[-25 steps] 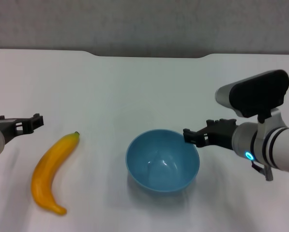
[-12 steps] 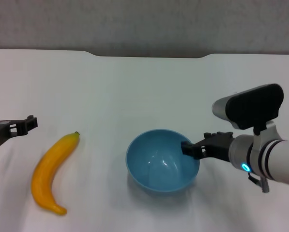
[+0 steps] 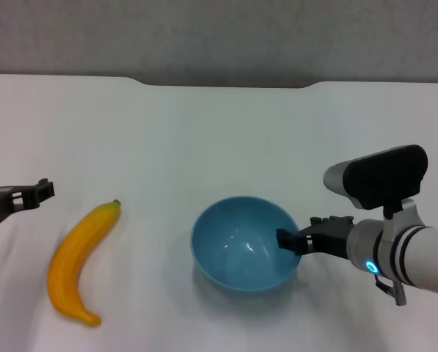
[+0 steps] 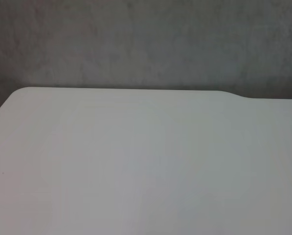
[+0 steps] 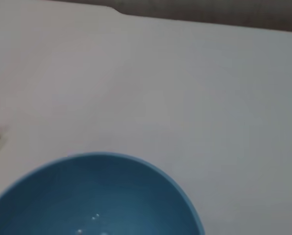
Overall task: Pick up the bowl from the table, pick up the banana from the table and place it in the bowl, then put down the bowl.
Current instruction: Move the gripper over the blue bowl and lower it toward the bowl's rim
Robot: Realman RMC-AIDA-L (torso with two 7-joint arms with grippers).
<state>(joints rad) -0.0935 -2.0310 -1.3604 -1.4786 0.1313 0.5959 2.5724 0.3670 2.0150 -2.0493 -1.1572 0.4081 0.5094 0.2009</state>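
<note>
Head view: banana (image 3: pixel 78 262) left of bowl (image 3: pixel 246 243), apart.

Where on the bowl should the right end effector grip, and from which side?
Pinch the bowl's thin right rim, coming from the right, where the right end effector already sits. The bowl stands upright and open, so one finger fits inside the wall.

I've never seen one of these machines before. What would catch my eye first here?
Probably the light-blue bowl near the middle of the white table, with the robot's right hand reaching in right at its rim. Next, the yellow banana lying by itself to the bowl's left. The left hand waits at the far left edge, apart from both.
</note>
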